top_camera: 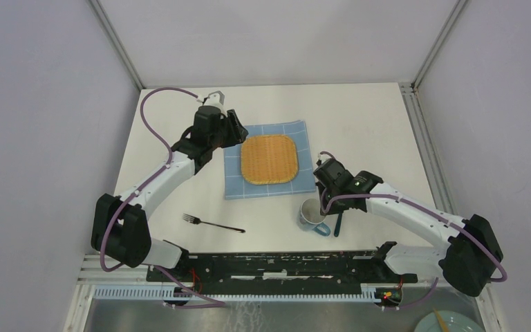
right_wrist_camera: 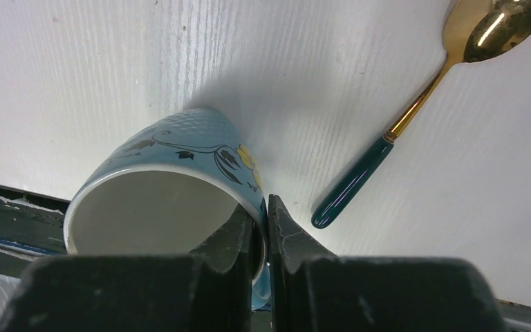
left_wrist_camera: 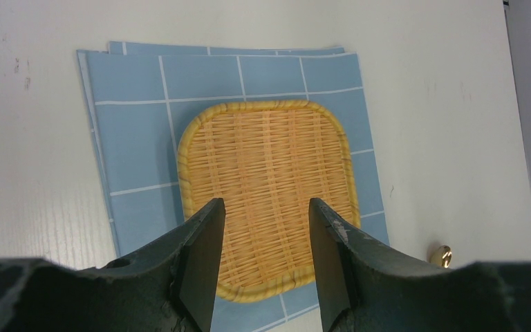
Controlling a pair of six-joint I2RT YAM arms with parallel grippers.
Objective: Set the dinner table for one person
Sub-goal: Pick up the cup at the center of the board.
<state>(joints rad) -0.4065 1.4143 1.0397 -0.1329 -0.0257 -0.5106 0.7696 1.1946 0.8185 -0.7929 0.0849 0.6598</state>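
The right gripper (right_wrist_camera: 261, 211), pinching the blue mug (right_wrist_camera: 173, 155) by its rim, should lift straight up and level, clear of the spoon (right_wrist_camera: 354, 181).

Bright, even light is washing over the white table (top_camera: 359, 124); the mug (right_wrist_camera: 173, 159) is casting a soft shadow behind it, and the spoon (right_wrist_camera: 359, 178) is glinting.

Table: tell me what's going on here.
The right gripper pinches the rim of the mug, one finger inside, beside the spoon on the table. The left gripper hangs open and empty by the tray, which sits on the cloth. The fork lies apart, nearer the arms' bases.
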